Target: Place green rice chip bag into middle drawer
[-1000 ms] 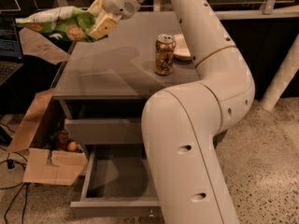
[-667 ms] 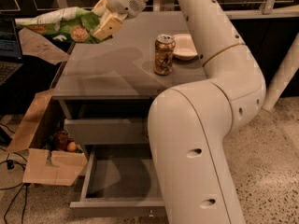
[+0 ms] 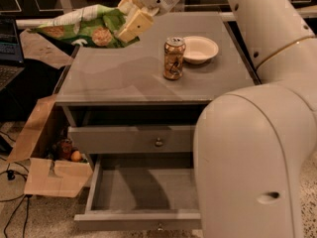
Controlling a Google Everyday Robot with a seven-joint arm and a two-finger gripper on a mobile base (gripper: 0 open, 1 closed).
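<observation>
Far left edge: laptop (image 3: 7, 53), partly cut off. Below it on the floor, an open cardboard box (image 3: 47, 177) sits against the cabinet's left side, with small items inside, one round and orange. Cables (image 3: 12, 205) lie on the floor next to it.

The green rice chip bag (image 3: 84, 28) is in the air, roughly level, above the left rear corner of the cabinet top (image 3: 124, 78). It sticks out leftwards past the edge, apart from the surface.

The gripper (image 3: 129, 15) is at the bag's right end, clamped on it, a tan pad on either side.

Under the top is the upper drawer (image 3: 114, 139) with a round knob (image 3: 159, 142). Beneath it the middle drawer (image 3: 133, 190) is pulled well out.

Mid-right on the top, a brown-gold can (image 3: 174, 58) stands upright, with a white bowl (image 3: 199, 49) just behind it to the right.

On the right, the big white robot arm (image 3: 257, 133) covers the cabinet's right side and the drawer's right end.
</observation>
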